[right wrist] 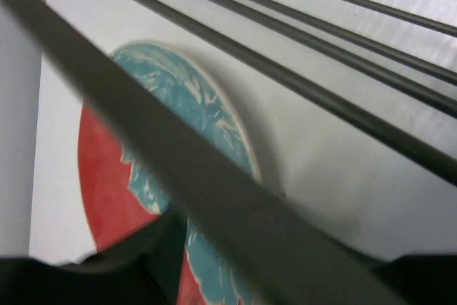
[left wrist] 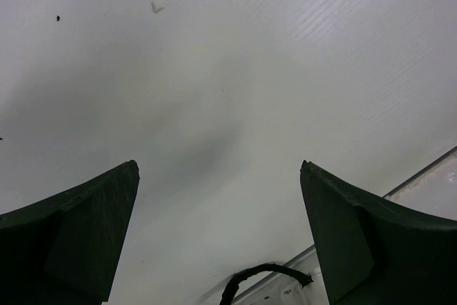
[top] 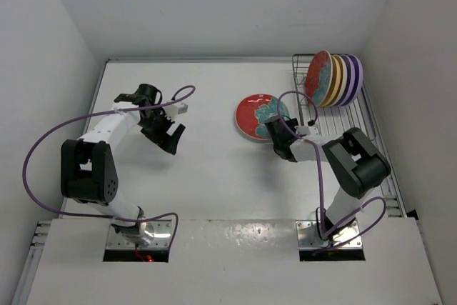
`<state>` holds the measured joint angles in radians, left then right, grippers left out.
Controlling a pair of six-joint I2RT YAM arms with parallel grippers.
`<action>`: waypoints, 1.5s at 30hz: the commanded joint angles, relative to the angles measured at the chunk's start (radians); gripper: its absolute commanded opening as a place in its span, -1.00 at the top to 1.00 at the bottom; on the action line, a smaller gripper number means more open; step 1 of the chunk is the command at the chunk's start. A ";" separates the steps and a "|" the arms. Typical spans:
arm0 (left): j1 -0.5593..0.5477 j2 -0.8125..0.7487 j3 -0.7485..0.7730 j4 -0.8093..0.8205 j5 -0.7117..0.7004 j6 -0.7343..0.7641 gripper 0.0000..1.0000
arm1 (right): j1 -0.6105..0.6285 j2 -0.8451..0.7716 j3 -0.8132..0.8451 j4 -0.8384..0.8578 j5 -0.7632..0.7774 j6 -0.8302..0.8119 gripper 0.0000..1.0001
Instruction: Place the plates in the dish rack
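Red plate (right wrist: 114, 183) behind dish rack wires (right wrist: 214, 191)

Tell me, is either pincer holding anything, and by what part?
Left pincer: open, empty. Right pincer sits at the rim of the red and teal plate on the table; whether it grips cannot be told.

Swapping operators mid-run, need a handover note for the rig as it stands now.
Left gripper: open, over bare table, holding nothing.
Right gripper: at the near edge of the red-and-teal plate, which lies flat beside the dish rack; grip unclear.
Done: five plates upright at the rack's far end.
To do: rack that last plate.
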<state>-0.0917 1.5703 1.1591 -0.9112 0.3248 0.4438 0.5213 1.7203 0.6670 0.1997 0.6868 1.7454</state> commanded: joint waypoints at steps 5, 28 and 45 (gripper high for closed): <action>0.001 -0.039 0.013 -0.006 0.017 0.004 -1.00 | -0.026 0.157 -0.023 0.004 -0.230 0.197 0.71; 0.010 -0.039 0.022 -0.006 0.017 0.013 -1.00 | -0.064 -0.007 -0.168 0.088 -0.892 -0.805 1.00; 0.010 -0.039 0.022 -0.015 0.008 0.013 -1.00 | -0.050 0.084 -0.130 0.136 -0.977 -0.742 0.71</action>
<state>-0.0917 1.5684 1.1591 -0.9138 0.3248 0.4446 0.4301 1.7313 0.5838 0.5282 -0.1520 0.9112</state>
